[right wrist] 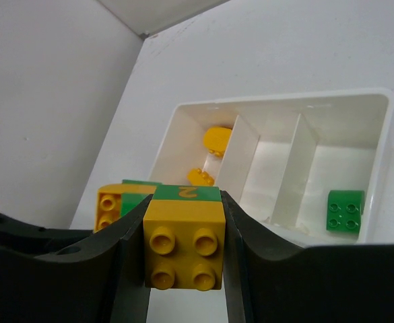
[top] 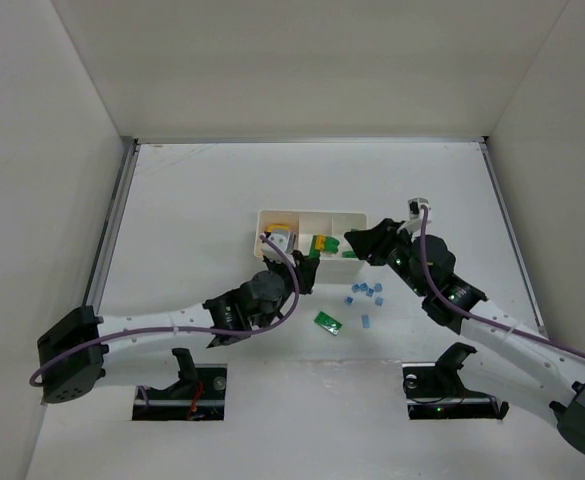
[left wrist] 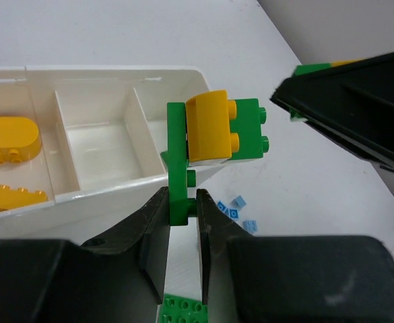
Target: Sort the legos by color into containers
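Hazard: left gripper (left wrist: pixel 181 205) pinches green plate (left wrist: pixel 178 161) by its edge, yellow brick (left wrist: pixel 209 128) stuck on; right gripper (right wrist: pixel 185 235) clamps yellow-green stack (right wrist: pixel 185 252), left at six o'clock, right at three o'clock of white tray (top: pixel 312 213). We judge unsplit colours could drop together.

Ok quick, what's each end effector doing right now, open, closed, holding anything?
Left end effector: closed on a green lego piece carrying a yellow brick.
Right end effector: closed on a yellow lego block with a green top.
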